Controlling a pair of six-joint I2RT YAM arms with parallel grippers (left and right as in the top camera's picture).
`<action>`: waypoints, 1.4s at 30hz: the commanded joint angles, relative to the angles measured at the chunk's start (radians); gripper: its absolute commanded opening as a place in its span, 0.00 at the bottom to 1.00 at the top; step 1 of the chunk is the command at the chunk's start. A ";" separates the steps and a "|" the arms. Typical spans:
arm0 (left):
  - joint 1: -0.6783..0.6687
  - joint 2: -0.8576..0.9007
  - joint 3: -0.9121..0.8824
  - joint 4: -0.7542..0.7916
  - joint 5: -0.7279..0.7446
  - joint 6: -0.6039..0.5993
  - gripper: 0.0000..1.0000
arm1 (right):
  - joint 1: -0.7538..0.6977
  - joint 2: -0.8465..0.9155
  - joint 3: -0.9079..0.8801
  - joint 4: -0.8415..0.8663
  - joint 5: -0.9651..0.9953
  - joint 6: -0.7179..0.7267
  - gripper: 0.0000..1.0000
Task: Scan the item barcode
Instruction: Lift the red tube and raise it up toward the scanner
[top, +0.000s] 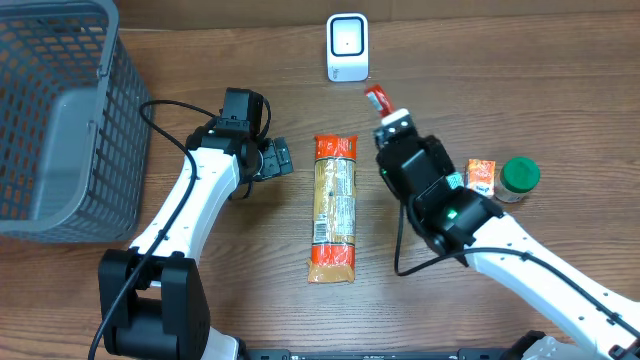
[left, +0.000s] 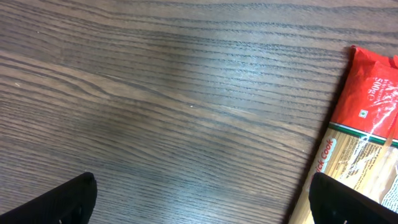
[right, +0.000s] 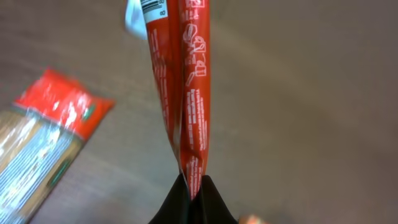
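The overhead camera looks straight down on the table (top: 260, 60) from high above. The left wrist camera sits very near the wood, and the right wrist one looks along a red sachet (right: 186, 93). All three views share the pasta packet (top: 335, 208).

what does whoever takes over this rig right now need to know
Left gripper: open, empty, beside the pasta packet lying on the table.
Right gripper: shut on a red sachet, its free end towards the white scanner.
Done: sachet picked up. Whether it has been scanned cannot be told.
Left: show its barcode to the scanner, if that has not been done. The orange box and green-lidded jar sit at right, the basket at left.
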 joint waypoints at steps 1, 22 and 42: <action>-0.001 -0.012 0.009 0.001 0.002 -0.004 1.00 | 0.014 0.003 0.020 0.070 0.130 -0.237 0.03; -0.001 -0.012 0.009 0.001 0.002 -0.004 1.00 | 0.008 0.257 0.274 0.591 0.257 -0.977 0.03; -0.001 -0.012 0.009 0.001 0.002 -0.004 1.00 | -0.106 0.687 0.308 1.130 0.212 -1.093 0.03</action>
